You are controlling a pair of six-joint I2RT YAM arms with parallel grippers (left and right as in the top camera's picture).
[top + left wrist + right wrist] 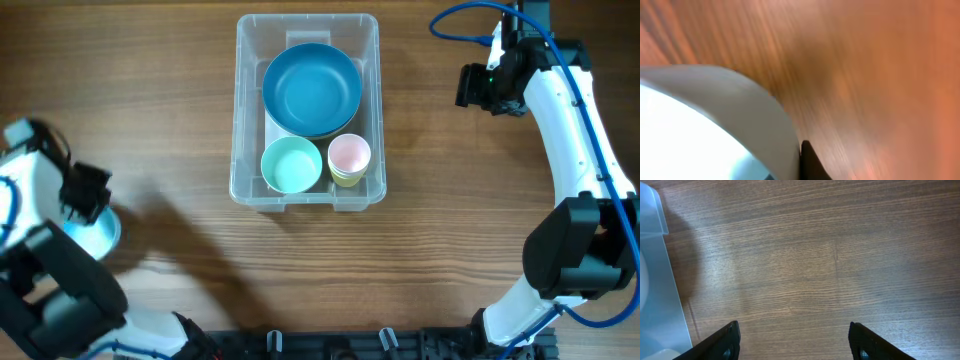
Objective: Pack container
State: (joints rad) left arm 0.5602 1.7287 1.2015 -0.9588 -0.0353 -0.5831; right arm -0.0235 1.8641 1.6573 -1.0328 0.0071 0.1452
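Observation:
The clear plastic container (243, 120) stands at the back middle of the table. It holds a large blue bowl (312, 90), a small green bowl (291, 164) and a pink cup (349, 155) stacked in a yellow one. My left gripper (88, 200) is at the far left edge, over a light blue bowl (103, 236). In the blurred left wrist view one dark finger (810, 162) presses against the outer wall of this bowl (740, 115); the other finger is hidden. My right gripper (485, 90) is open and empty over bare wood (795, 340), right of the container (657, 280).
The table is brown wood grain (420, 260). The right arm's white links and blue cable (575, 120) run along the right side. A black rail (380, 345) runs along the front edge.

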